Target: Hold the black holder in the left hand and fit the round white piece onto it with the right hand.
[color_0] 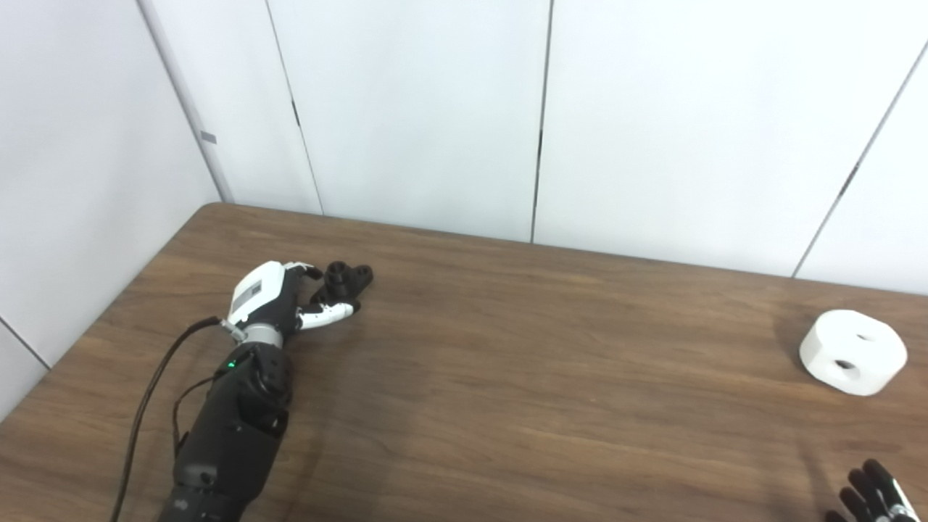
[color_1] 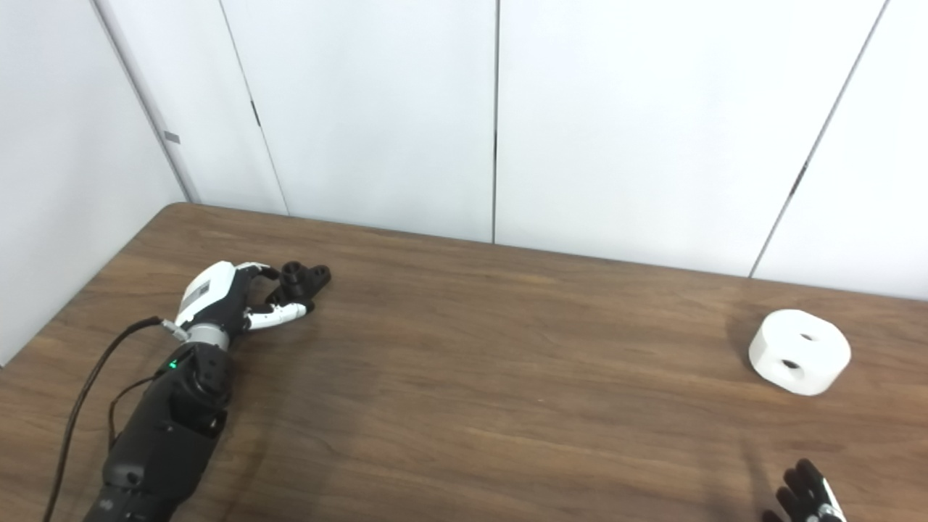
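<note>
Two parts, well apart on surface. Black holder far left, left hand fingers curled about it, seemingly unlifted: may slip. White piece far right; right hand fingers spread, empty.

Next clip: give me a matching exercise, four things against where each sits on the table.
Things:
1. black holder
2. round white piece
3. left hand
4. right hand

Places:
A. far right, untouched
B. bottom right corner, only fingertips showing
C. left side, fingers around the holder
D. left side, between fingers and thumb

Pairs: 1-D, 2-A, 3-C, 4-B
</note>
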Tool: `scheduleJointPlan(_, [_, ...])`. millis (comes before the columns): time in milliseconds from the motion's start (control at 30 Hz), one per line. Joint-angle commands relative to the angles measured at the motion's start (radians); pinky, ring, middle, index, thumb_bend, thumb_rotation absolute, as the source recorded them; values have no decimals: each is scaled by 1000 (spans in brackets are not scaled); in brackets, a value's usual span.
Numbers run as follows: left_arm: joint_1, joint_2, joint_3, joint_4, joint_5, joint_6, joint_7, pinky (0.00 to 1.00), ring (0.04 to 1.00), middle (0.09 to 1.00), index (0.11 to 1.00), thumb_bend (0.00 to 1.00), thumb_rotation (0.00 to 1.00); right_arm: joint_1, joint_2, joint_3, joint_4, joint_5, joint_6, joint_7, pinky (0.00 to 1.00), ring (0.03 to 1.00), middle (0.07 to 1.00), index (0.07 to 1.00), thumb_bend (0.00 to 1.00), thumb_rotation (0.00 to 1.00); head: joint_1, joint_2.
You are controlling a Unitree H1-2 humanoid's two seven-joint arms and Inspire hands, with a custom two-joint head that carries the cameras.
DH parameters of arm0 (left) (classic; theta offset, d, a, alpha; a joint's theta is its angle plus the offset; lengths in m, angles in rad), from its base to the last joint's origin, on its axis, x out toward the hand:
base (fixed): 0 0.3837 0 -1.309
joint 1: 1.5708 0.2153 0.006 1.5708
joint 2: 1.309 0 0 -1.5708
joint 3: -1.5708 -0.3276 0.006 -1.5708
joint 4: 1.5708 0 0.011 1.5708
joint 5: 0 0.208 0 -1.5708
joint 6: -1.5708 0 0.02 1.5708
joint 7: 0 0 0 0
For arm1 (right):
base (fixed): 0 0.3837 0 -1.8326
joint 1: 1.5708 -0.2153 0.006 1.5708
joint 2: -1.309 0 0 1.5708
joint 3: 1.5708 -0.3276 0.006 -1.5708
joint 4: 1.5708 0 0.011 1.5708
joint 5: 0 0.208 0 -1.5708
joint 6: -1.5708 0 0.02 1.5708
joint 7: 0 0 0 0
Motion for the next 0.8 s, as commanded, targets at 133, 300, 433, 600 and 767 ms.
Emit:
scheduleJointPlan(133, [-45, 28, -11, -12, 16, -1, 23, 928, 971, 922, 763, 808, 424, 11, -6, -7, -38, 3, -8, -3, 1000, 1000, 1000, 1000, 620, 1000, -1, 4])
scheduleJointPlan(300, [-48, 19, -2, -11, 41, 0, 22, 971, 977, 919, 755, 799, 418, 12, -6, -8, -38, 6, -11, -3, 1000, 1000, 1000, 1000, 612, 1000, -1, 6])
scheduleJointPlan(433, [-53, 11, 14, -5, 72, 0, 15, 984, 972, 916, 748, 803, 411, 15, -7, -11, -46, 10, -5, -5, 1000, 1000, 1000, 1000, 604, 1000, 3, 12])
scheduleJointPlan(600, [-57, 4, 29, 6, 106, 0, 12, 973, 959, 905, 733, 813, 399, 20, -11, -13, -48, 13, -10, -1, 1000, 1000, 1000, 1000, 614, 1000, 6, 16])
scheduleJointPlan(767, [-60, -3, 40, 10, 123, 0, 3, 960, 950, 897, 728, 815, 387, 21, -13, -15, -46, 20, -18, 3, 1000, 1000, 1000, 1000, 602, 1000, 7, 20])
